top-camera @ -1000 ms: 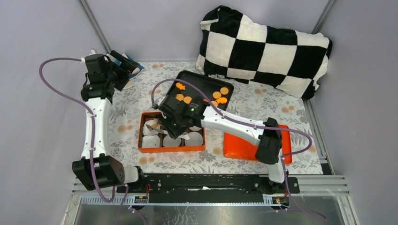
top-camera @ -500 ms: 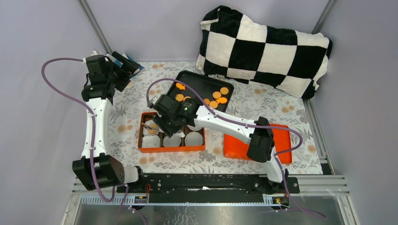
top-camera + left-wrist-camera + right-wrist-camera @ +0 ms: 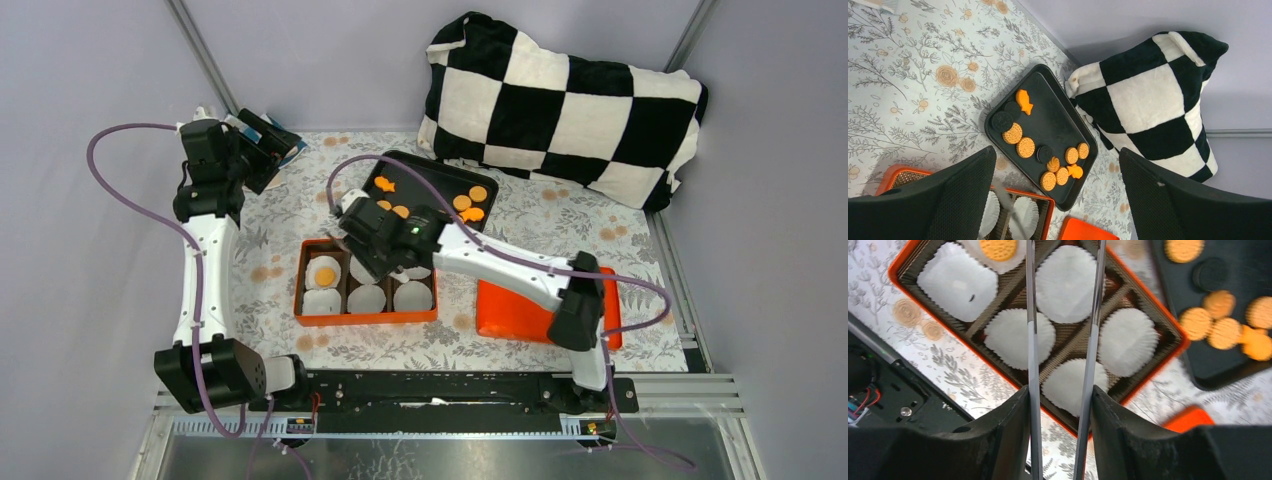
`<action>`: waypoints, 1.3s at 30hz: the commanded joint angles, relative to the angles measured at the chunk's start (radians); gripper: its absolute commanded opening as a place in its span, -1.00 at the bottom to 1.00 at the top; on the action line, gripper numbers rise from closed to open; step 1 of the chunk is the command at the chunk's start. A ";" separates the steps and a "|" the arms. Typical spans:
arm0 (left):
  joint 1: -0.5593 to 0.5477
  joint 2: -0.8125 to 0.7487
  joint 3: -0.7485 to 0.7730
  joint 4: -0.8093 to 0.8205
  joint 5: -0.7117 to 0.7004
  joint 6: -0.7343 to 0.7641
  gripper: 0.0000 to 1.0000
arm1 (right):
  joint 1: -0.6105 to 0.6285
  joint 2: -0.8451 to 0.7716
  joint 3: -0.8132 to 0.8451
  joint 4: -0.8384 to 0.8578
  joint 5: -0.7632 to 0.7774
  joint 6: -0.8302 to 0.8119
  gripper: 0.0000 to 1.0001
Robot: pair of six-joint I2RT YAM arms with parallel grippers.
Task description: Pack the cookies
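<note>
We note one round cookie [image 3: 325, 276] flat in the box's [image 3: 366, 319] paper cup [image 3: 312, 267]; other cookies [image 3: 1025, 147] lie on the black tray [image 3: 1048, 115].

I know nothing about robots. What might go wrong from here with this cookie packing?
The right pincer hangs open over the paper cups in the orange box; its thin fingers might snag a light cup and shift it. On the black tray, the cookies lie bunched together, so grabbing one may knock its neighbours.

A: Any words, numbers or logos to read?
B: None. The orange box [image 3: 365, 318], the black tray [image 3: 430, 185] at one o'clock and the cookies [image 3: 462, 202] show no legible text.
</note>
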 commanded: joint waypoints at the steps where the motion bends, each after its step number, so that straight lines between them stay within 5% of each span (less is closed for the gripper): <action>1: -0.002 -0.027 -0.032 0.084 0.038 -0.009 0.93 | -0.050 -0.202 -0.052 0.012 0.169 0.000 0.00; 16: -0.044 0.010 -0.038 0.088 0.041 -0.007 0.92 | -0.448 -0.278 -0.405 0.135 0.058 0.040 -0.02; 29: -0.048 0.013 -0.041 0.081 0.029 -0.001 0.92 | -0.509 -0.220 -0.469 0.163 -0.025 0.078 -0.07; 39: -0.048 0.009 -0.045 0.088 0.048 -0.007 0.93 | -0.520 -0.277 -0.519 0.134 0.064 0.103 -0.05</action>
